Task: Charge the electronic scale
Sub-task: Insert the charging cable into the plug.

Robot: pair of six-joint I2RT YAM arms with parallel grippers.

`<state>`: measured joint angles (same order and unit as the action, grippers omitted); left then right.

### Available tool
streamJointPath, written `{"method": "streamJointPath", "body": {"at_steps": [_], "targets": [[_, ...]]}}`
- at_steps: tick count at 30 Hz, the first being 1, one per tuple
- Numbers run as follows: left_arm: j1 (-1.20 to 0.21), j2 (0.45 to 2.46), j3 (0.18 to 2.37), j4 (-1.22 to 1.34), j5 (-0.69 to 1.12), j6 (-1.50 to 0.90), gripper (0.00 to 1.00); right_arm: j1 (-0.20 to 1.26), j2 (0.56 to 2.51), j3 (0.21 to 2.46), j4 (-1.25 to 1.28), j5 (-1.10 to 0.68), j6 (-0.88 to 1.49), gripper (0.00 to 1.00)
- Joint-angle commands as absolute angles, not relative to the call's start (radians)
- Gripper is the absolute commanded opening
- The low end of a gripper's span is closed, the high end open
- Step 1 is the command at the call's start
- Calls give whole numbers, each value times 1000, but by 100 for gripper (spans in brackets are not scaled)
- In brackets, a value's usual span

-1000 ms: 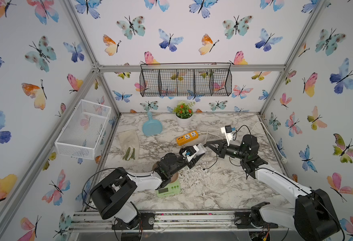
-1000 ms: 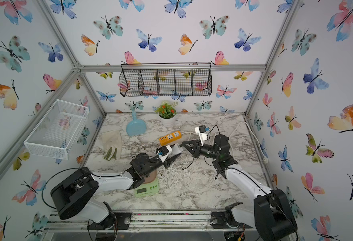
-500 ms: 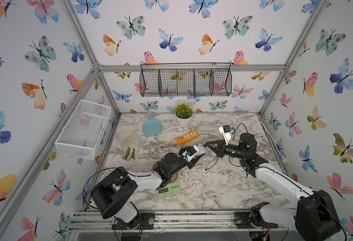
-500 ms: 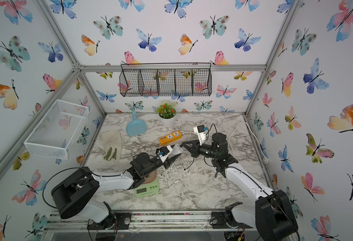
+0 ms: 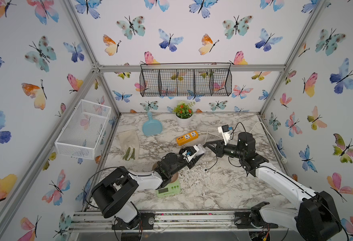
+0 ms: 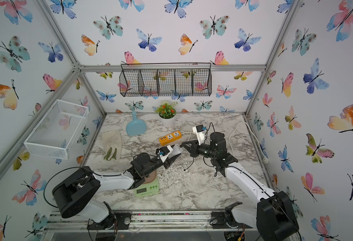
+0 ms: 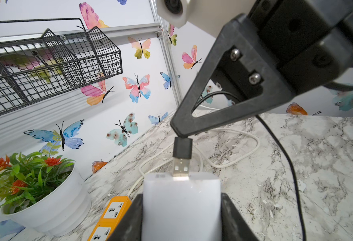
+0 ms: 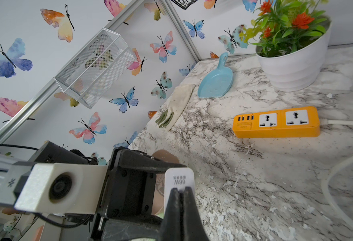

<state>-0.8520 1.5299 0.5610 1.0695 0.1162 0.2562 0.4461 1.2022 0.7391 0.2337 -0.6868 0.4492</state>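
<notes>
The left end effector (image 7: 180, 200) was clamped on a white charger (image 5: 200, 149) held above the table (image 5: 223, 192). The right end effector (image 8: 179, 193) was pinched shut on a black plug (image 7: 182, 148), whose metal tip was set at the charger's port; how deep it sat could not be told. The scale (image 5: 168, 188) sat at 6 o'clock on the table, under the left arm (image 5: 146, 179), at about 7 o'clock from the charger. For a clean insertion, the plug would need to be kept square to the port and pushed straight while the charger was braced firmly; a tilt would likely jam it. The cable (image 7: 292, 167) was not yet joined to the scale.
</notes>
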Motion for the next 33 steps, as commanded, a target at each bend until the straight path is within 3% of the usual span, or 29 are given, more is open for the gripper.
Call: {"method": "streamJointPath", "body": {"at_steps": [1,18,23,26,30,33], "targets": [[-854,1527,598,1176,104,268,9,457,1197,766,129,-673,414,2],[-854,1507,599,1170,119,289,9,520,1275,805,96,-663,394,2],[-852,1513,587,1184,104,293,9,521,1263,836,70,-633,350,45],[-847,1514,581,1194,110,284,9,520,1262,849,68,-614,306,60],[-844,1510,577,1194,118,279,9,521,1300,871,71,-625,264,65],[-842,1508,575,1194,119,278,9,520,1341,905,75,-680,256,62]]}}
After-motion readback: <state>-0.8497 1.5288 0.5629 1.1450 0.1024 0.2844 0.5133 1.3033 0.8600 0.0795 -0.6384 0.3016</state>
